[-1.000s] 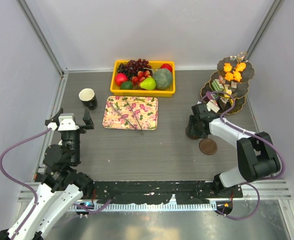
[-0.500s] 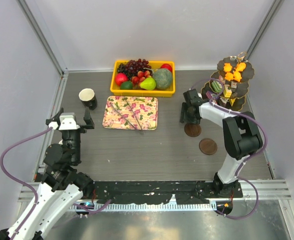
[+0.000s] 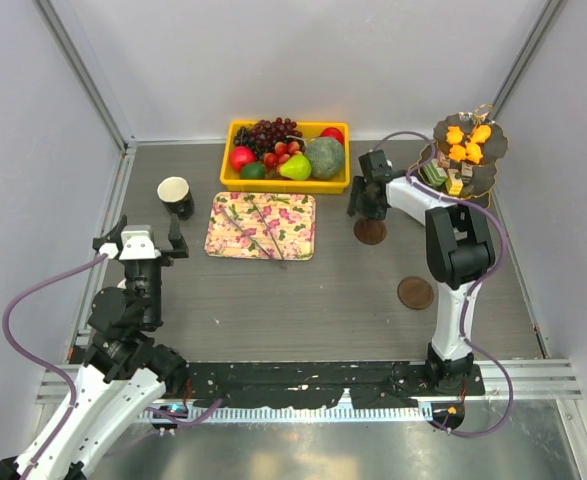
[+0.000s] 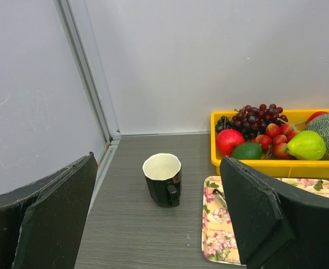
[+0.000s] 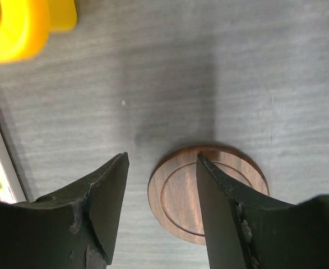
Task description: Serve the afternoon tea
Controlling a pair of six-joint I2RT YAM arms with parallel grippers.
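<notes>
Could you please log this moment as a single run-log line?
left gripper open, facing black cup | right gripper open over wooden coaster | second coaster lies apart | three-tier stand holds orange pastries

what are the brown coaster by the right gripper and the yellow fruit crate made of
Coaster: looks like wood, reddish-brown with a smooth satin finish and a concentric ring turned into its face. Yellow crate: probably moulded plastic, judging by the uniform bright colour and thick rounded rim.
</notes>
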